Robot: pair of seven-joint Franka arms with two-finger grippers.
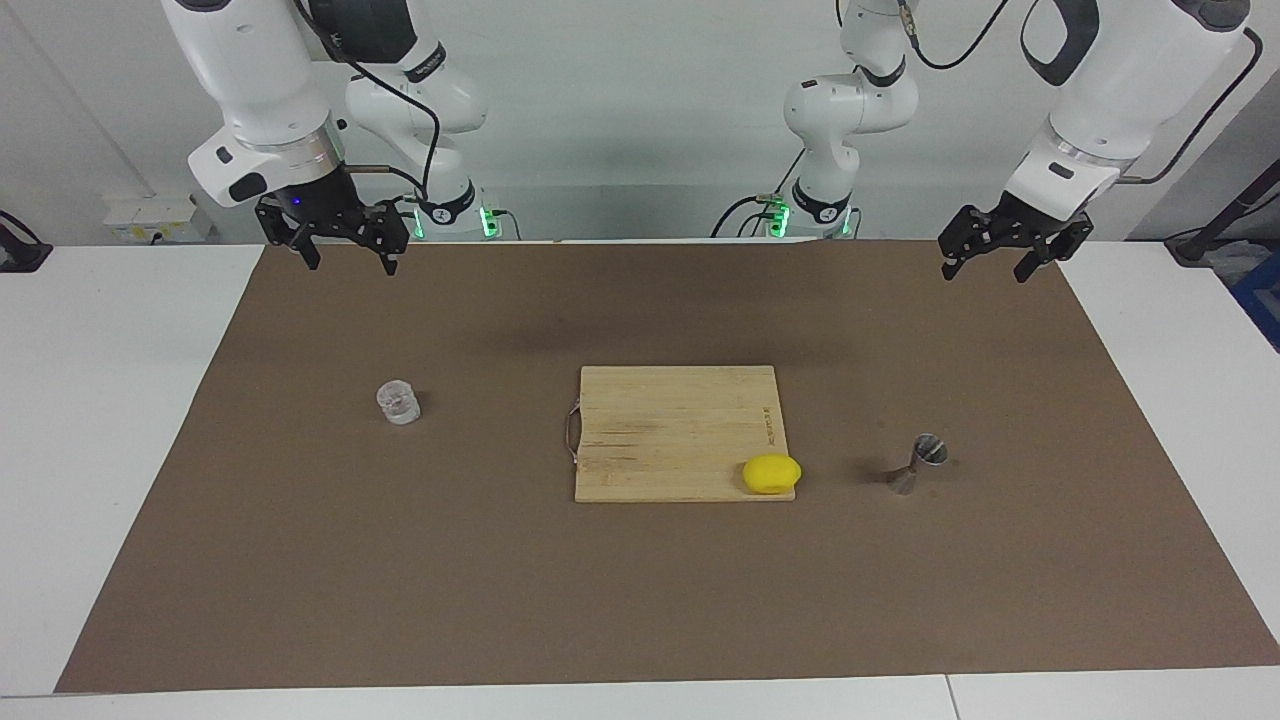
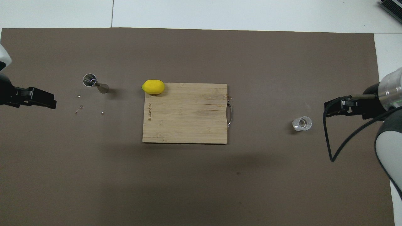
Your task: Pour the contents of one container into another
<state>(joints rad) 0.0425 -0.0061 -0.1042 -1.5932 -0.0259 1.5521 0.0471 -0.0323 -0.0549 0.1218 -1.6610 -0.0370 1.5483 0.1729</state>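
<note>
Small clear thick-walled glass cup [image 1: 399, 402] and silvery hourglass steel jigger [image 1: 918, 465] upright on brown mat [image 1: 640, 600], well apart; left gripper [image 1: 983, 265] and right gripper [image 1: 343, 258] raised, both spread open, empty.

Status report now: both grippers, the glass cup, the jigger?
Left gripper and right gripper open, raised, empty. Glass cup and jigger upright on mat, untouched. Cutting board with lemon between them.

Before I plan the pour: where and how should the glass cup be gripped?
Grip the glass cup across its thick side wall, coming down from above with the right end effector, now open. It stands upright and short, alone on the mat, so its sides are free.
</note>
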